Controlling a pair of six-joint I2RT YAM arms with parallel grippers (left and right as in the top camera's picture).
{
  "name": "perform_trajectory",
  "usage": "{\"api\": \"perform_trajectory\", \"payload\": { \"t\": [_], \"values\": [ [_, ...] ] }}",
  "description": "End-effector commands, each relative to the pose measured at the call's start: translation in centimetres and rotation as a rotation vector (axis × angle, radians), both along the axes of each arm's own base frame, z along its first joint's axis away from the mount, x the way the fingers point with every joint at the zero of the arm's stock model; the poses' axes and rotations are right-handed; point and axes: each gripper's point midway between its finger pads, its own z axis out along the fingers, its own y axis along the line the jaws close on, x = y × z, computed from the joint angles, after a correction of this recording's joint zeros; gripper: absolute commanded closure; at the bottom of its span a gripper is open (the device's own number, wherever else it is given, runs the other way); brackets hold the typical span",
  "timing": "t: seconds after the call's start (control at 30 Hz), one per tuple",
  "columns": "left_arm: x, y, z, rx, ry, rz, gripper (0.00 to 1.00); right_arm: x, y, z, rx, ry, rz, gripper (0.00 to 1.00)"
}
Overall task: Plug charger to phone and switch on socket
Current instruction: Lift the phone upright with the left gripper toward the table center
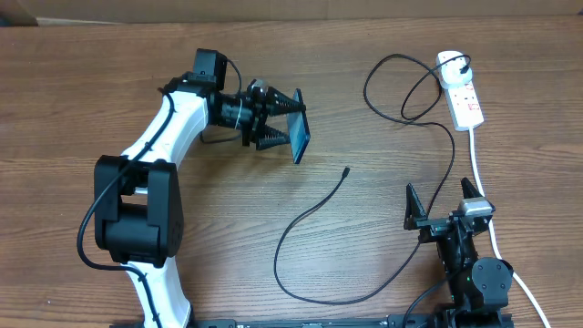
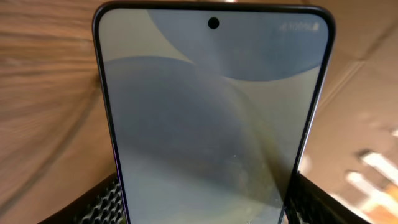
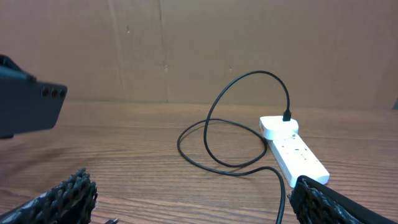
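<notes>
My left gripper [image 1: 276, 118] is shut on the phone [image 1: 300, 135] and holds it on edge above the table, near the centre. In the left wrist view the phone's screen [image 2: 211, 118] fills the frame between the fingers [image 2: 205, 208]. The charger cable [image 1: 301, 219] lies loose on the table, with its connector tip [image 1: 347, 169] free right of the phone. Its black plug [image 1: 465, 66] sits in the white socket strip [image 1: 462, 91] at the far right. My right gripper [image 1: 444, 206] is open and empty at the front right. From the right wrist view [image 3: 199, 208], the strip [image 3: 293, 150] is ahead on the right.
The strip's thick white lead [image 1: 483, 178] runs down the right side past my right arm. The black cable loops near the strip [image 3: 214, 124] and sweeps across the front middle of the table. A cardboard wall [image 3: 199, 43] stands behind the table.
</notes>
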Motion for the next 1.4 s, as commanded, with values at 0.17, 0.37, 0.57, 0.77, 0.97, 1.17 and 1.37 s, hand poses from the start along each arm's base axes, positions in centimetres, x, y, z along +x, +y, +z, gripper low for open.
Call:
{"api": "perform_trajectory", "payload": {
  "t": [0.17,0.37,0.57,0.77,0.97,1.17,1.37],
  "values": [
    [0.9,0.7,3.9,-0.169,0.309,0.061,0.44,0.0,0.0,-0.2,-0.002,-0.003,-0.002,0.00],
    [1.3,1.6,4.6,-0.203,0.420,0.087,0.44,0.0,0.0,-0.2,-0.002,-0.003,-0.002,0.00],
    [1.6,2.6,5.7,-0.257,0.390,0.072,0.48,0.0,0.0,-0.2,-0.002,-0.003,-0.002,0.00],
    [1.7,2.8,5.7,-0.259,0.386,0.075,0.48,0.0,0.0,-0.2,-0.002,-0.003,-0.002,0.00],
    [2.0,2.8,5.2,-0.236,0.365,0.090,0.48,0.0,0.0,-0.2,-0.002,-0.003,-0.002,0.00],
    [2.6,2.9,3.9,-0.167,0.290,0.126,0.49,0.0,0.0,-0.2,-0.002,-0.003,-0.002,0.00],
    [2.7,2.7,3.3,-0.138,0.276,0.137,0.49,0.0,0.0,-0.2,-0.002,-0.003,-0.002,0.00]
  ]
}}
